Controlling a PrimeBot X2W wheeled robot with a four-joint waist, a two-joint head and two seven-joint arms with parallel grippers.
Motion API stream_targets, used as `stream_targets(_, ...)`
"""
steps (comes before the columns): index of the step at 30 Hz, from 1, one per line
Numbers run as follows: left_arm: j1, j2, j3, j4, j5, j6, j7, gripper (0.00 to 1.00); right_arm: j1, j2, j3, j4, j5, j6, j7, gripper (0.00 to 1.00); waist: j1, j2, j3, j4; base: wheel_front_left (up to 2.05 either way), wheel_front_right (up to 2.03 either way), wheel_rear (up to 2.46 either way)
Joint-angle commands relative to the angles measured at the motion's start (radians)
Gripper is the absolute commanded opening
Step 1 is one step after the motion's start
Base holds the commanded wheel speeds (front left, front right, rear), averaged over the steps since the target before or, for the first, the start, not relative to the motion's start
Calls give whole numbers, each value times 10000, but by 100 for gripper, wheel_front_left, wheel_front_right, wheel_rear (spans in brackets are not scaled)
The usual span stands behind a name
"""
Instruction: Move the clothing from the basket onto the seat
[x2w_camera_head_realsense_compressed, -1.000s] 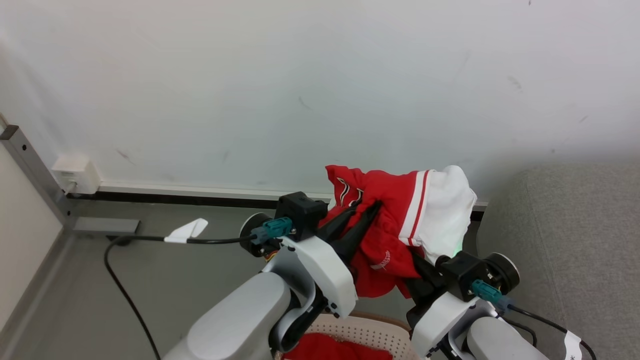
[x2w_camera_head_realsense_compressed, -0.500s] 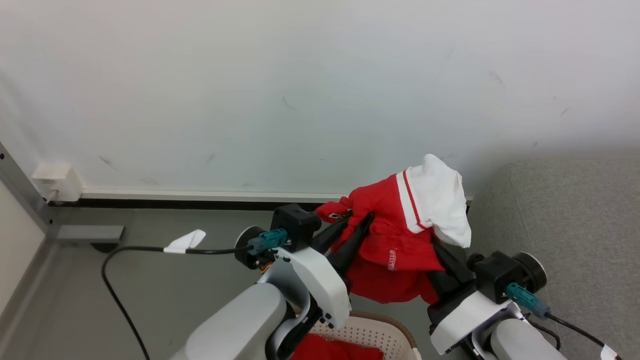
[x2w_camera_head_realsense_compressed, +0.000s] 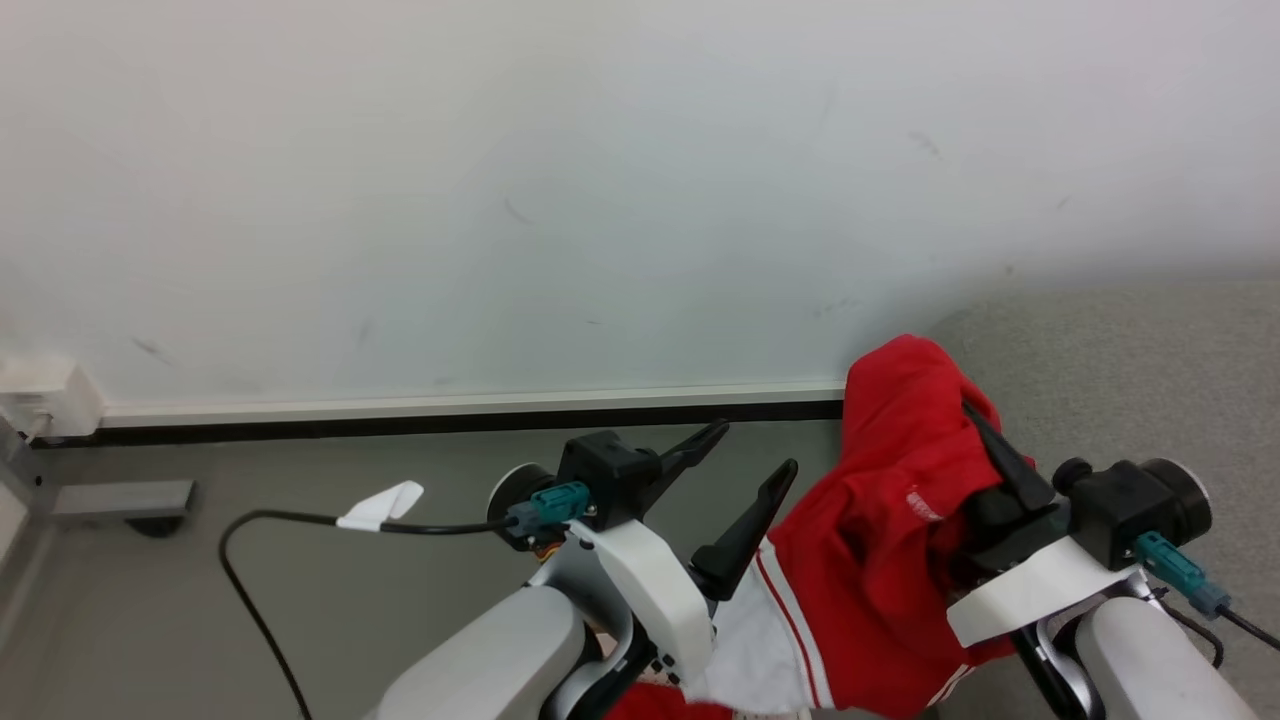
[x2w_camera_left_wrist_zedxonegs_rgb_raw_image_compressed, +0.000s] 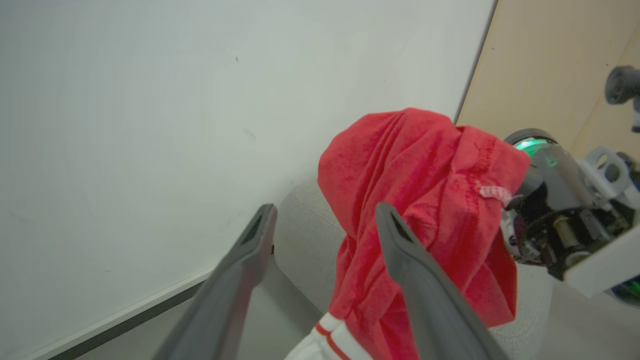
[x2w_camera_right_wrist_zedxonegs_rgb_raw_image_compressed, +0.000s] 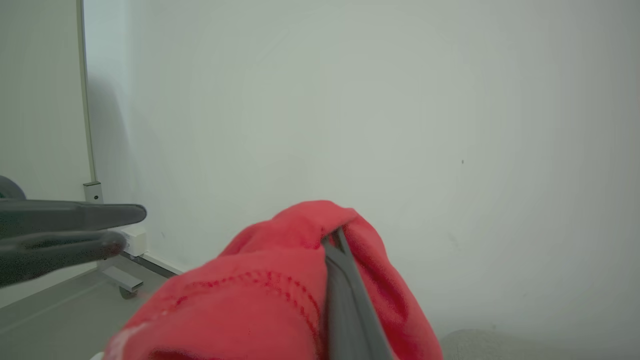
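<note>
Red clothing (x2w_camera_head_realsense_compressed: 890, 560): it hangs from the right tool, in the air and not yet on the seat. Its white part (x2w_camera_head_realsense_compressed: 745, 640) with thin red stripes droops lowest, just under the left tool.
Left tool (x2w_camera_head_realsense_compressed: 756, 447): the jaws stand wide with nothing between them. The clothing is just to its right; I cannot tell whether the fabric touches the right finger.
Right tool (x2w_camera_head_realsense_compressed: 985, 440): narrow, pinched on a fold at the top of the clothing, and the wrist view shows red fabric wrapped around its finger (x2w_camera_right_wrist_zedxonegs_rgb_raw_image_compressed: 345, 300). I think it holds the fold high so that the hanging part can clear the edge of the seat.
Grey seat (x2w_camera_head_realsense_compressed: 1120, 370): beyond the right tool and to its right. The top of the clothing is already in front of its rounded corner.
Floor (x2w_camera_head_realsense_compressed: 300, 450): beyond the left tool and to its left, with a black cable (x2w_camera_head_realsense_compressed: 300, 520) from the left arm hanging in front of it.
White wall (x2w_camera_head_realsense_compressed: 500, 200): farthest, behind both tools.
Change: half a second ago the left tool was also closed on the red fabric, and the white part stood on top. Now the left tool has let go and the white part has dropped low. Probably the right tool alone should carry the clothing over. The whole picture has also shifted toward the seat, which is the camera turning.
</note>
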Motion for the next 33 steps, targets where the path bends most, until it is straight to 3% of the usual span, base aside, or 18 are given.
stream_targets(1, 110, 113, 20, -86, 48, 33, -104, 100, 72, -180, -268, -227, -145, 6, 0, 0, -1, 0, 24, -242, 0, 0, 0)
stream_targets(8, 133, 171, -36, -203, 123, 55, -219, 100, 88, -478, -882, -664, -63, 6, 0, 0, -1, 0, 131, -843, 0, 0, 0)
stream_targets(20, 67, 294, -202, -181, 386, 18, -621, 100, 197, -799, -1790, -1638, 437, 6, 0, 0, -1, 0, 479, -2468, 0, 0, 0)
stream_targets(33, -144, 344, -310, 77, 595, -13, -835, 100, 657, -720, -2700, -2506, 555, 6, 0, 0, -1, 0, 950, -3721, 0, 0, 0)
